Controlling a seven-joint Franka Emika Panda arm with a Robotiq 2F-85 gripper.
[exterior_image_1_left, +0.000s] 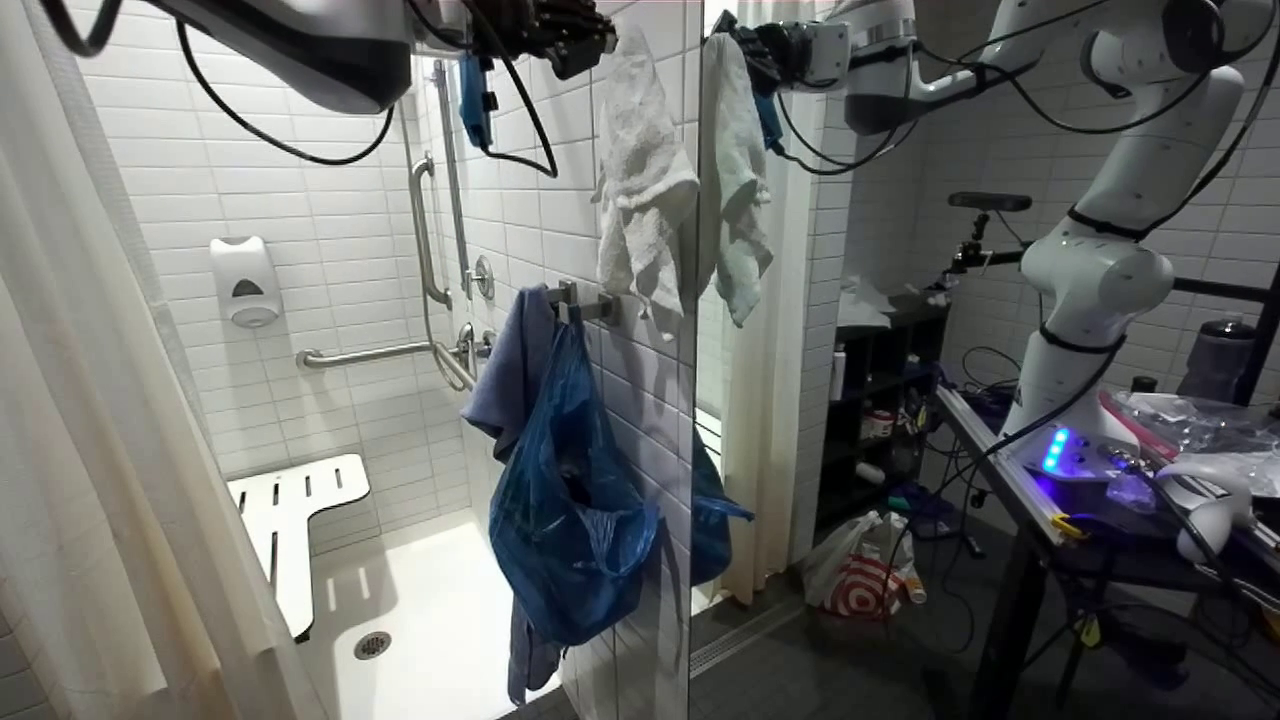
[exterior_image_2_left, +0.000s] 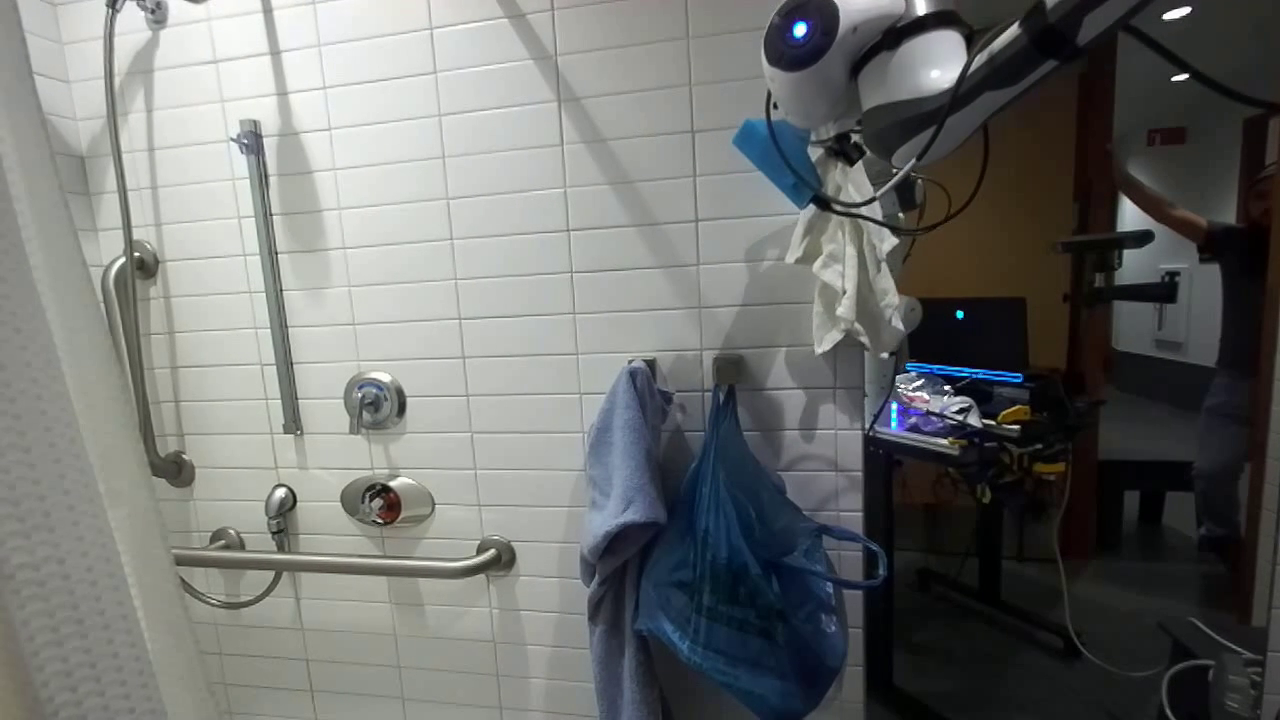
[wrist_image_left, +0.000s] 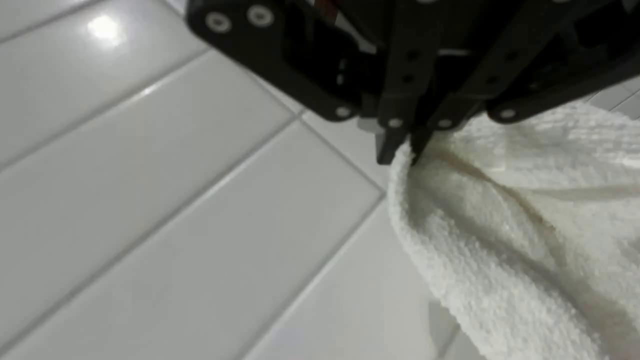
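Note:
My gripper (wrist_image_left: 402, 150) is shut on a white towel (wrist_image_left: 500, 260), pinching its edge between the black fingertips in the wrist view. The towel hangs down in folds beneath the gripper and shows in both exterior views (exterior_image_1_left: 645, 190) (exterior_image_2_left: 850, 260). The gripper (exterior_image_1_left: 608, 40) is high up, close to the white tiled wall. It is partly hidden by the arm and the towel in an exterior view (exterior_image_2_left: 848, 150). Below the towel, a blue-grey towel (exterior_image_2_left: 625, 490) and a blue plastic bag (exterior_image_2_left: 745, 580) hang from wall hooks, with a square metal hook (exterior_image_2_left: 727, 368) above the bag.
A mirror (exterior_image_1_left: 770, 400) beside the tiled wall reflects the arm and towel. Grab bars (exterior_image_2_left: 340, 564) and shower controls (exterior_image_2_left: 375, 400) are on the wall. A curtain (exterior_image_1_left: 110, 400) hangs at one side; a folding seat (exterior_image_1_left: 290, 520) is inside. Cables (exterior_image_1_left: 290, 150) hang from the arm.

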